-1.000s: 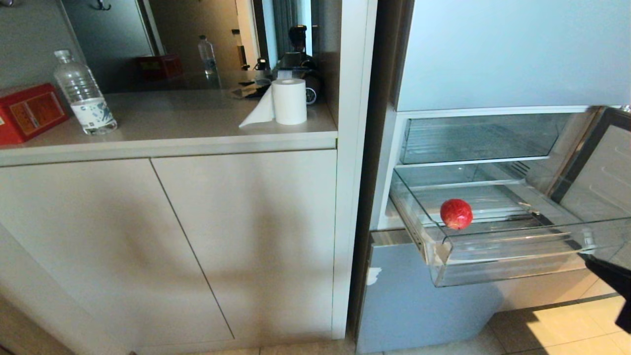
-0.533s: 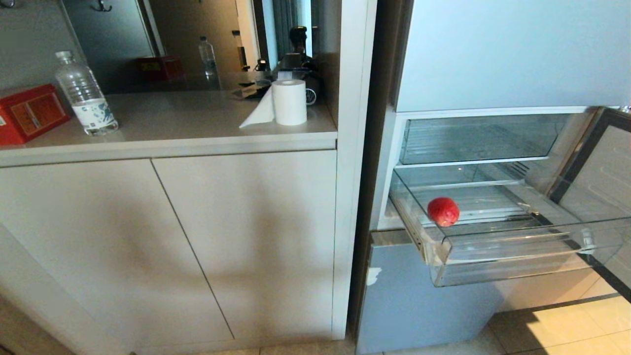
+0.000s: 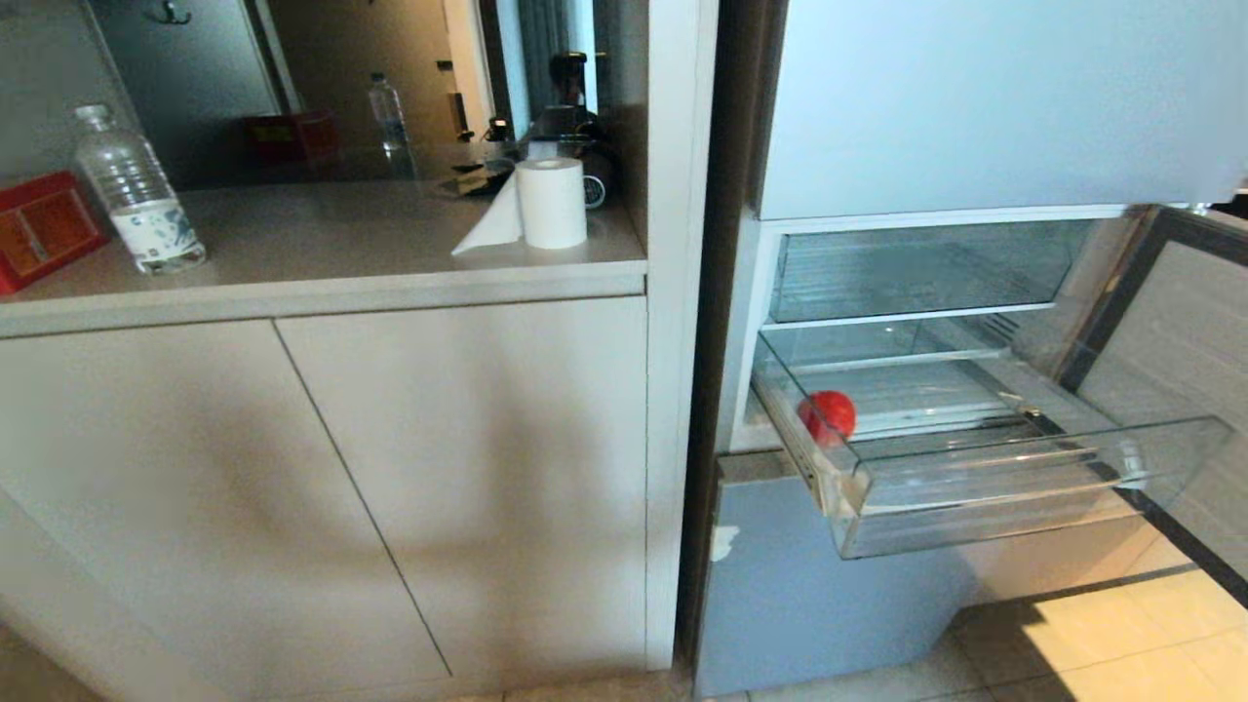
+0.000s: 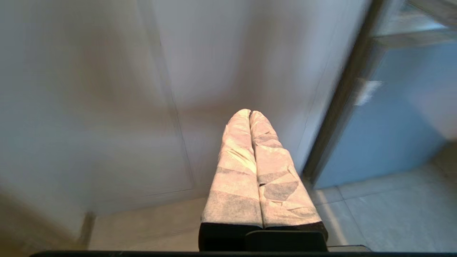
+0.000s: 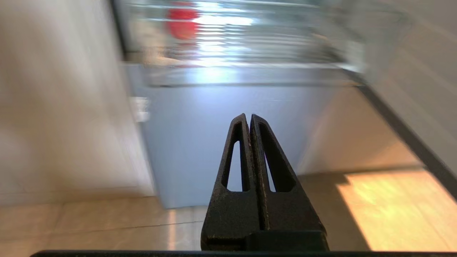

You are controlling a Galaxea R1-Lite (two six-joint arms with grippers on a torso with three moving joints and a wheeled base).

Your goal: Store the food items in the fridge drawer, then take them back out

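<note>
Nearest, both arms hang low and empty. The left gripper [image 4: 250, 113], its two fingers wrapped in pale tape and pressed together, points at the beige cabinet doors [image 4: 107, 107] close to the tiled floor [image 4: 375, 214]. The right gripper [image 5: 249, 117], two black slotted fingers closed flat against each other with nothing between them, points at the flat pale-blue bottom door [image 5: 232, 135] of the fridge. Neither gripper appears in the head view.

Further off, the wide, shallow, clear plastic fridge drawer [image 3: 975, 492] stands pulled out above that bottom door. The round red fruit, apple-like [image 3: 828, 416], lies inside it on the ribbed base, close to the left side wall. A second clear drawer [image 3: 916, 273] sits shut just above.

Farthest, to the left, a bench [image 3: 322, 278] carries a white paper roll [image 3: 552, 202], a clear water bottle [image 3: 132, 195] and a red box [image 3: 44, 226].

Risks, as judgement: the fruit is round and loose, so any knock to the drawer could roll it. A gripper rising from below could strike the drawer's thick front lip, and closed fingers cannot take the fruit until they open. Reaching through clear plastic invites misjudged walls.
</note>
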